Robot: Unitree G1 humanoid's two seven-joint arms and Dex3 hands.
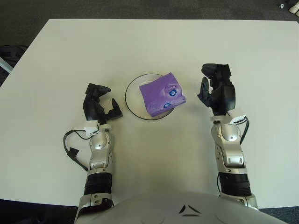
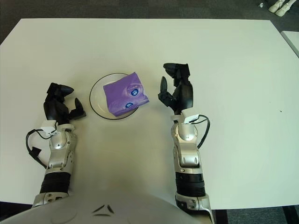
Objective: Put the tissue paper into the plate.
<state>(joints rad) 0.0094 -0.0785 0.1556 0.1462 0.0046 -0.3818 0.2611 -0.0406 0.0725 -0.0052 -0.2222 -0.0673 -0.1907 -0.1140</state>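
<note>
You have bright, even light across the whole white table (image 1: 154, 42) — it seems to come from overhead, since shadows are short and soft. Look under the left hand (image 1: 98, 105) and the right hand (image 1: 217, 91): each throws only a faint grey smudge close beside it. The purple tissue pack (image 1: 162, 94) casts a thin dark edge onto the plate (image 1: 131, 93) at its near side, and its wrapper carries a mild sheen — no harsh glare anywhere. Focus holds sharp from the near edge to the far edge, with no motion blur. The dark floor (image 1: 140, 9) beyond the far edge reads dim and low in detail.
</note>
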